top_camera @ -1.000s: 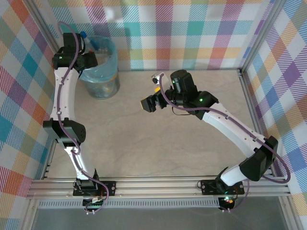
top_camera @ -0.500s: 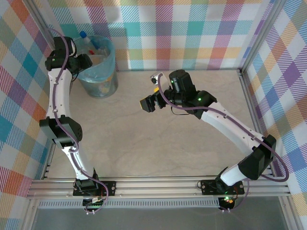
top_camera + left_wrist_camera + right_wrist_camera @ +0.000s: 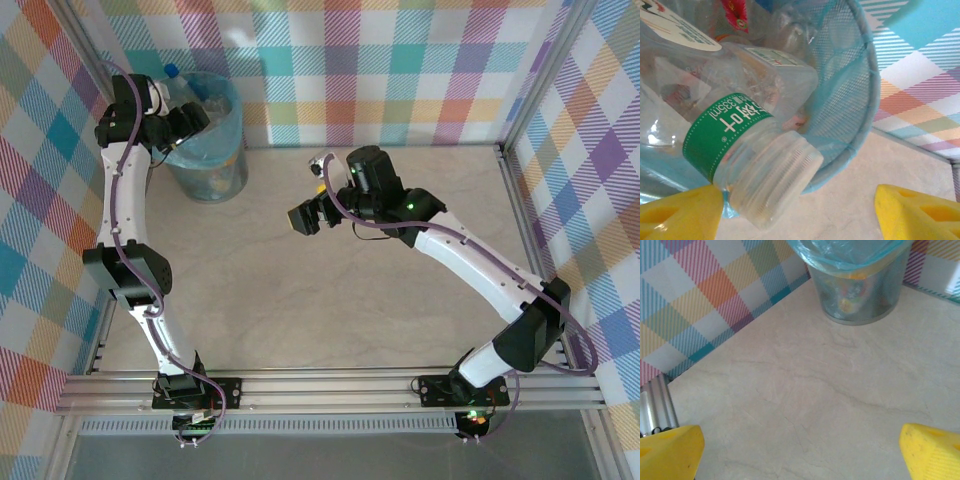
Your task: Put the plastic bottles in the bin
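The bin (image 3: 208, 150), a mesh basket lined with a light-blue bag, stands at the back left and holds several plastic bottles (image 3: 205, 100). My left gripper (image 3: 185, 122) hovers at its left rim, open. In the left wrist view a clear bottle (image 3: 735, 135) with a green label and a clear cap lies on the pile inside the bin's rim (image 3: 867, 100). Its cap points at the left gripper (image 3: 800, 212) and sits beside the left finger (image 3: 685, 212), not clamped. My right gripper (image 3: 305, 215) hangs open over the bare table (image 3: 805, 390), facing the bin (image 3: 855, 290).
Checked walls close off the back and both sides. A metal rail (image 3: 657, 400) runs along the table's left edge. The marbled tabletop (image 3: 330, 290) stretches between the two arms.
The left wrist pulled back off the bin's left rim, then leaned over it again with its fingers spread. The right arm has shifted slightly to the left.
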`<action>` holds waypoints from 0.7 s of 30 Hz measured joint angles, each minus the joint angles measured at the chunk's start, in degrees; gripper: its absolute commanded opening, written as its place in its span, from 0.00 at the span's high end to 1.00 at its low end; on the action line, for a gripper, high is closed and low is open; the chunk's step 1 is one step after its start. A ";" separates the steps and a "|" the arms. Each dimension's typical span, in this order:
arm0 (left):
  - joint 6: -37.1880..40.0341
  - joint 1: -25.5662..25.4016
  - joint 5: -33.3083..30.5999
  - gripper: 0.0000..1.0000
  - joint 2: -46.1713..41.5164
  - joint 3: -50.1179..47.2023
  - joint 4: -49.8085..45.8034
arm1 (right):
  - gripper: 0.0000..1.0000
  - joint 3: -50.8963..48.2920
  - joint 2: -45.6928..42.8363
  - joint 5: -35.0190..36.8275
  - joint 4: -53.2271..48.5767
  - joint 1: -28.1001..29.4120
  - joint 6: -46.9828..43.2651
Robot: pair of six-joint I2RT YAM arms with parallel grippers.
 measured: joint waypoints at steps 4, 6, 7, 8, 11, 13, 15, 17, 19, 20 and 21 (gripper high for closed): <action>0.04 0.00 -1.03 0.19 -1.11 0.57 -0.02 | 0.00 3.04 1.29 6.64 -1.99 -0.50 1.42; 0.04 0.00 -2.75 0.20 -3.19 -0.26 0.07 | 0.00 5.16 2.60 9.20 -3.39 -1.55 2.82; 0.04 0.00 -3.37 0.19 -4.61 -1.27 0.37 | 0.00 6.08 3.28 10.21 -4.24 -2.45 3.48; 0.07 0.00 -4.33 0.19 -6.80 -3.02 0.85 | 0.00 6.99 4.09 11.06 -5.27 -3.63 4.35; 0.26 0.00 -6.32 0.20 -13.35 -7.08 1.07 | 0.00 9.25 7.06 12.28 -8.55 -8.61 7.15; 0.31 0.00 -6.80 0.20 -17.33 -8.72 1.49 | 0.00 10.08 9.46 12.41 -10.49 -12.44 8.50; 0.57 -0.07 -6.43 0.21 -20.33 -9.77 2.16 | 0.00 10.69 12.37 12.59 -12.13 -15.80 9.25; 1.33 -0.42 -5.35 0.20 -22.08 -10.43 2.34 | 0.00 11.56 15.37 12.98 -13.57 -18.58 9.27; 2.23 -1.29 -4.04 0.20 -22.95 -11.26 2.29 | 0.00 13.03 19.06 13.03 -15.04 -21.03 9.25; 2.89 -1.86 -3.13 0.20 -23.15 -11.78 2.19 | 0.00 13.92 21.14 13.03 -15.63 -22.03 9.20; 3.48 -2.47 -2.12 0.20 -23.15 -12.28 2.01 | 0.00 14.88 23.21 13.09 -16.22 -22.97 9.09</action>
